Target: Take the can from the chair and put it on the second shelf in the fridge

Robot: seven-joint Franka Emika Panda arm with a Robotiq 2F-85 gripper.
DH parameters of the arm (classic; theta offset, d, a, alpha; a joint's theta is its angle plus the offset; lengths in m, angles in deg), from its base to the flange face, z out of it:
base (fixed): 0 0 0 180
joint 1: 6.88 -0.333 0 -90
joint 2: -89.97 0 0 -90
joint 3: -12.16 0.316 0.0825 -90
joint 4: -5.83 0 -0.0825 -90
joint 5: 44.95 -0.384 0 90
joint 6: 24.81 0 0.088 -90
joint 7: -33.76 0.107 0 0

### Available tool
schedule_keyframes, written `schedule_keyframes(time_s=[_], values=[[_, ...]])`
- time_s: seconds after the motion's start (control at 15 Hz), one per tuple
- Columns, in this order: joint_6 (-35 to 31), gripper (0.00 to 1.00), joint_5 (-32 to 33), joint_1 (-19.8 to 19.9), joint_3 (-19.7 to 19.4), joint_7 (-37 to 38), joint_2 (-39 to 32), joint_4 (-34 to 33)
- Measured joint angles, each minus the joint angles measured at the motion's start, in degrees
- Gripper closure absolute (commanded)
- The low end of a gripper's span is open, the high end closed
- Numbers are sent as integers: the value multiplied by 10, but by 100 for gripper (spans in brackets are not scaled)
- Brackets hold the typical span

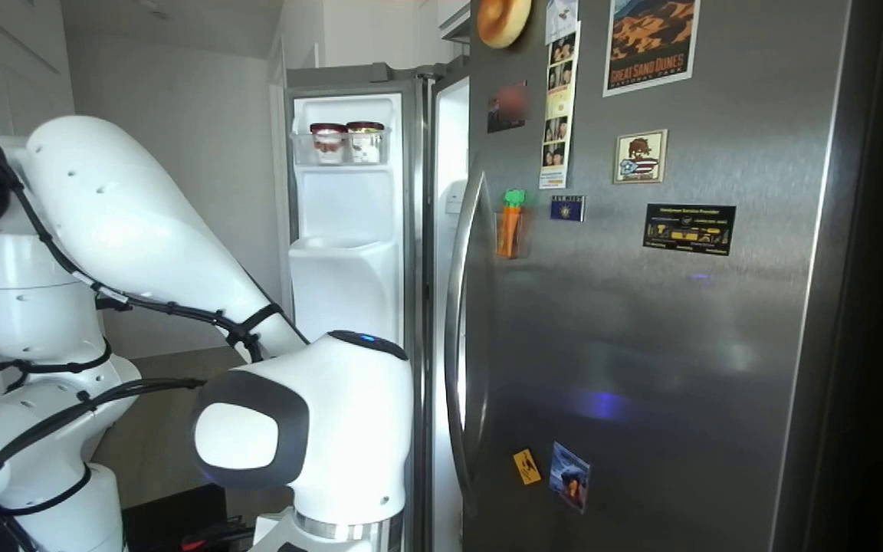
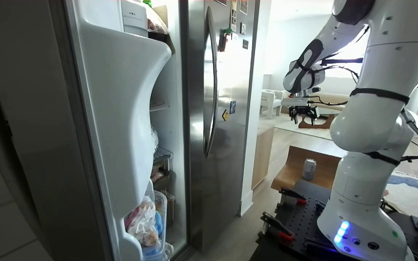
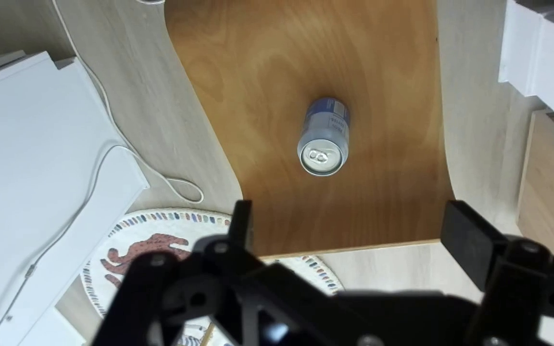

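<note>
The silver-blue can (image 3: 325, 137) stands upright on the brown wooden chair (image 3: 378, 211) in the wrist view. An exterior view also shows the can (image 2: 309, 169) on the chair seat (image 2: 293, 165). High above it, apart from it, hangs my gripper (image 2: 304, 120). Seen from the wrist, my gripper (image 3: 347, 211) is wide open, with nothing between its fingers. One steel door of the fridge (image 1: 641, 345) is closed; the narrower door (image 1: 346, 207) stands open. Part of a shelf (image 2: 159, 107) shows inside; the open door hides much of the interior, and I cannot tell which shelf is second.
The black base table (image 2: 303, 210) with clamps (image 2: 279, 224) adjoins the chair. A long handle (image 2: 213, 79) juts from the closed fridge door. Food fills a lower door bin (image 2: 145, 224). A wooden cabinet (image 2: 262, 156) stands beyond the fridge. A white cable (image 3: 106, 103) lies beside the chair.
</note>
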Motion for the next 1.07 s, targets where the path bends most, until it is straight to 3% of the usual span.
schedule_keyframes(time_s=[0.47, 0.73, 1.07], values=[[0, 0, -25, -5, -12, -14, -111, -66], [-10, 0, -40, 9, -29, -101, -165, -105], [-17, 0, -114, 48, -38, -227, -216, -143]])
